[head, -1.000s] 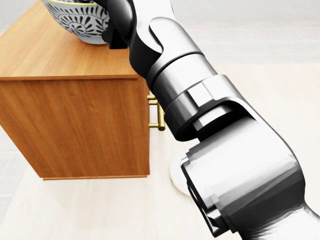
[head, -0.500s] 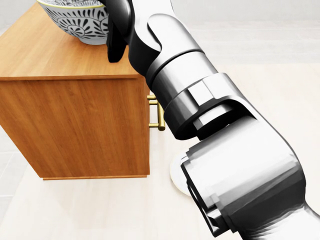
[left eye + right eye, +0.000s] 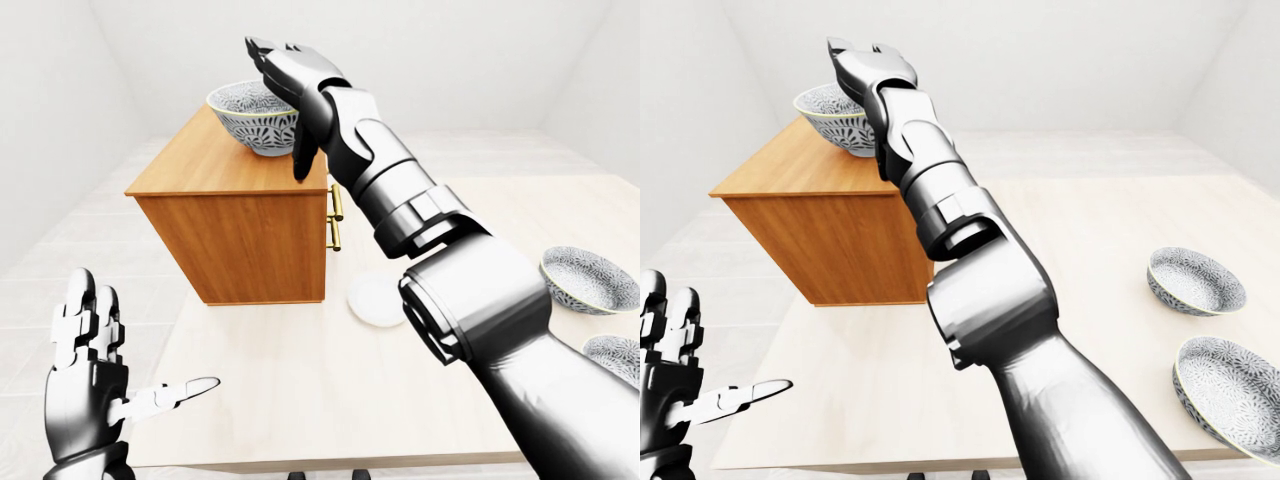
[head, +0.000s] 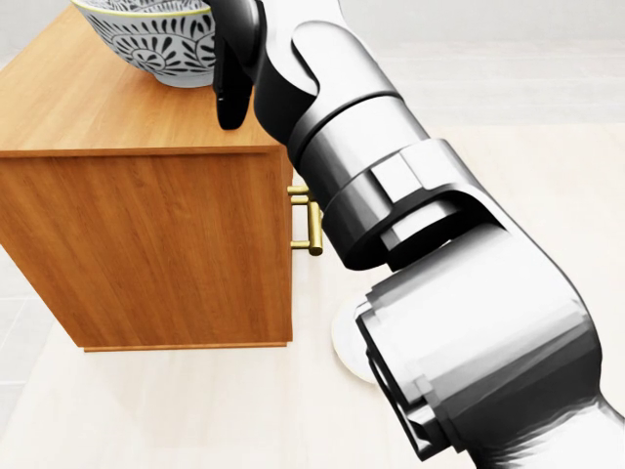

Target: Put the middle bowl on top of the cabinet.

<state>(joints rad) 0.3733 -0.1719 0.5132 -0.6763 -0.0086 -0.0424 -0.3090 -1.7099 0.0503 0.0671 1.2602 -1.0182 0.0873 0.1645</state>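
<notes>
The patterned bowl (image 3: 248, 122) stands upright on the wooden cabinet (image 3: 235, 240), toward the top's far right part. My right hand (image 3: 283, 95) is open beside and above the bowl's right side. Its fingers stretch over the rim and its thumb (image 4: 230, 93) hangs down just right of the bowl, not closed round it. My right arm fills much of the head view. At the bottom left of the left-eye view, my left hand (image 3: 130, 350) is open and empty.
Two more patterned bowls (image 3: 1195, 280) (image 3: 1230, 395) lie on the pale table (image 3: 300, 400) at the right. A white plate (image 3: 375, 298) sits by the cabinet's lower right corner. A brass handle (image 3: 336, 218) sticks out of the cabinet's right face.
My right hand has opened off the bowl: the thumb swung away from its side and hangs beside it. The bowl stays on the cabinet top. The camera has not moved.
</notes>
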